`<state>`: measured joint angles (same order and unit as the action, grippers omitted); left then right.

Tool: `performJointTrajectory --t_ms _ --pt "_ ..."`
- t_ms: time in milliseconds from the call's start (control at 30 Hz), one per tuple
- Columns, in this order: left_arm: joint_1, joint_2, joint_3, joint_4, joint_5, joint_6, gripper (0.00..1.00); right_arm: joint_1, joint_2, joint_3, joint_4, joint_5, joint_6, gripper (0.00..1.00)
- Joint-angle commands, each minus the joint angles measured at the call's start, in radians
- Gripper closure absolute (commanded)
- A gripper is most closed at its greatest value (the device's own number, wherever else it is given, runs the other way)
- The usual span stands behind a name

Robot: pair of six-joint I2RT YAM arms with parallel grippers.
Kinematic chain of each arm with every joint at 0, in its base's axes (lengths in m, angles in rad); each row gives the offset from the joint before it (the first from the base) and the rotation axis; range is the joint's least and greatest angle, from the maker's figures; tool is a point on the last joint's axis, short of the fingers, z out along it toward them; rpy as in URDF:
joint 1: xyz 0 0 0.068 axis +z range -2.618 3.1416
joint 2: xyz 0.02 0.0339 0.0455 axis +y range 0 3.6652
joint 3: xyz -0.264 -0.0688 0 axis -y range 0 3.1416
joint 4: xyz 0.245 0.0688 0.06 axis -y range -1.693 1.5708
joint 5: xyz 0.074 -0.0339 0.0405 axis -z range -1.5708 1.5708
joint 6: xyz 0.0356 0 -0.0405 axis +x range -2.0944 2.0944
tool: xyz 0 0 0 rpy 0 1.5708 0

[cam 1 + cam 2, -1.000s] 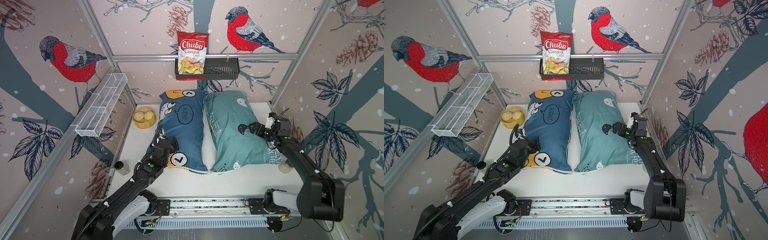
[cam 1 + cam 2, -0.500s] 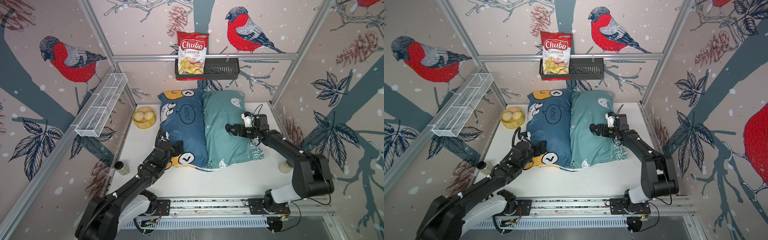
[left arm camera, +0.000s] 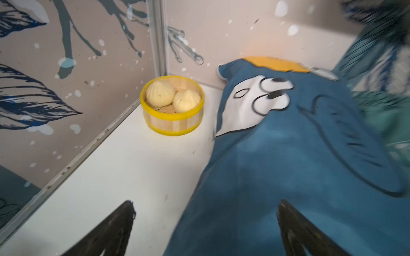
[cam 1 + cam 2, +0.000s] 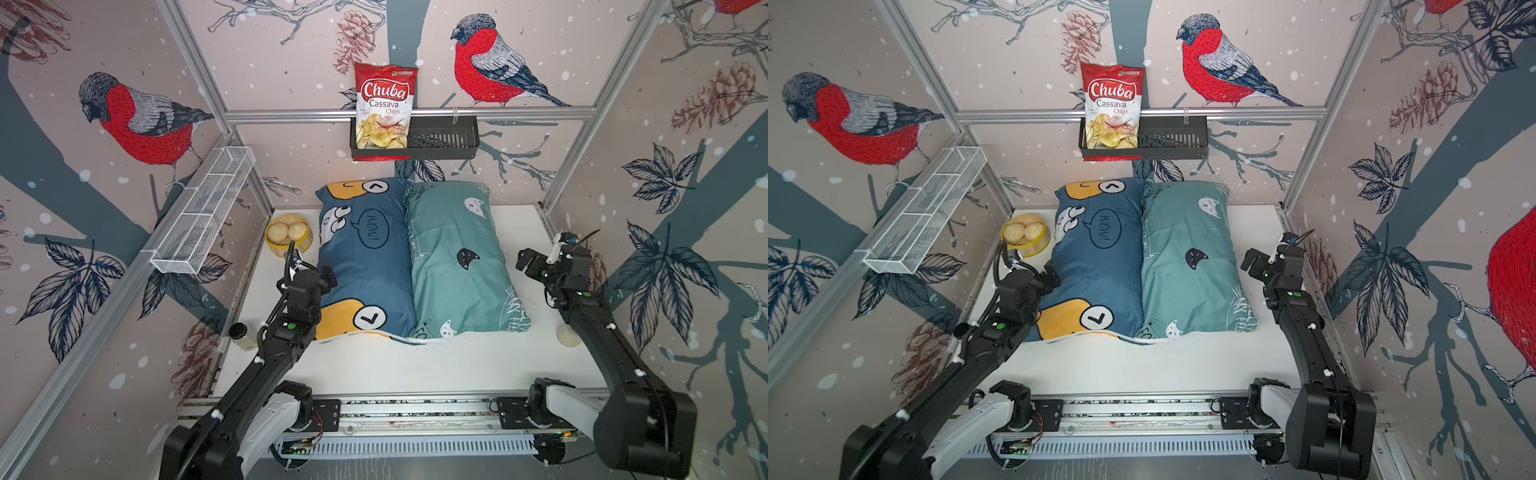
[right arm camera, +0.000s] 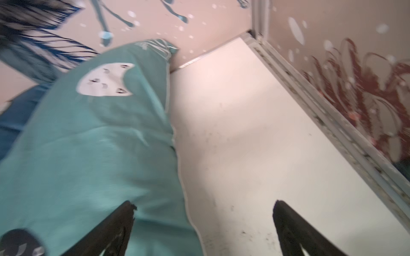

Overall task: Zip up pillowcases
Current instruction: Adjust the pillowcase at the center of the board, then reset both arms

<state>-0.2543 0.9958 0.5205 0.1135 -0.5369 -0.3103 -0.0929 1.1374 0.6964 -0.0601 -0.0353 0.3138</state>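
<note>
- The blue pillow and the teal pillow lie flat on the white surface, side by side with their long sides touching. Their far ends are close to the back wall.
- The blue pillow is on the left and the teal pillow on the right.
- The left end effector is released and spread wide, and it grasps nothing. It hangs at the blue pillow's outer edge, with 1 finger over bare surface and the other over blue fabric. Whether it touches the fabric cannot be told.
- The right end effector is also spread wide and empty. It sits at the teal pillow's outer edge, with 1 finger over teal fabric and the other over bare surface. In both top views it is just beside that pillow and apart from it.
- A yellow-rimmed steamer with 2 buns stands in the far left corner, just beside the blue pillow and beyond the left end effector.
- A small jar with a black lid stands at the surface's left edge, beside the left arm.
- A pale round cup stands at the right edge, partly hidden behind the right arm.
- On the back wall above the pillows, a black rack holds a red chips bag.
- A white wire basket hangs on the left wall's rail.
- Both wrist views are blurred, and no zipper can be made out on either pillow.
</note>
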Motion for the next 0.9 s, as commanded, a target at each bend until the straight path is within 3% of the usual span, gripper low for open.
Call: performJointTrajectory --t_ms 0,133,433,800,867 --pt "0.015 0.106 0.007 0.142 -0.16 0.07 0.01 -0.004 0.029 -0.043 0.072 0.113 0.009 0.01" --pt "0.032 0.202 -0.08 0.363 -0.215 0.153 0.01 0.001 0.039 -0.137 0.2 0.186 0.008 0.01" --pt "0.072 0.344 -0.22 0.745 -0.101 0.188 0.02 0.075 0.152 -0.235 0.379 0.28 -0.001 0.01" --pt "0.076 0.47 -0.21 0.997 -0.013 0.333 0.03 0.156 0.198 -0.347 0.766 0.383 -0.071 0.01" --pt "0.082 0.53 -0.233 1.115 0.007 0.356 0.04 0.155 0.206 -0.371 0.862 0.392 -0.104 0.01"
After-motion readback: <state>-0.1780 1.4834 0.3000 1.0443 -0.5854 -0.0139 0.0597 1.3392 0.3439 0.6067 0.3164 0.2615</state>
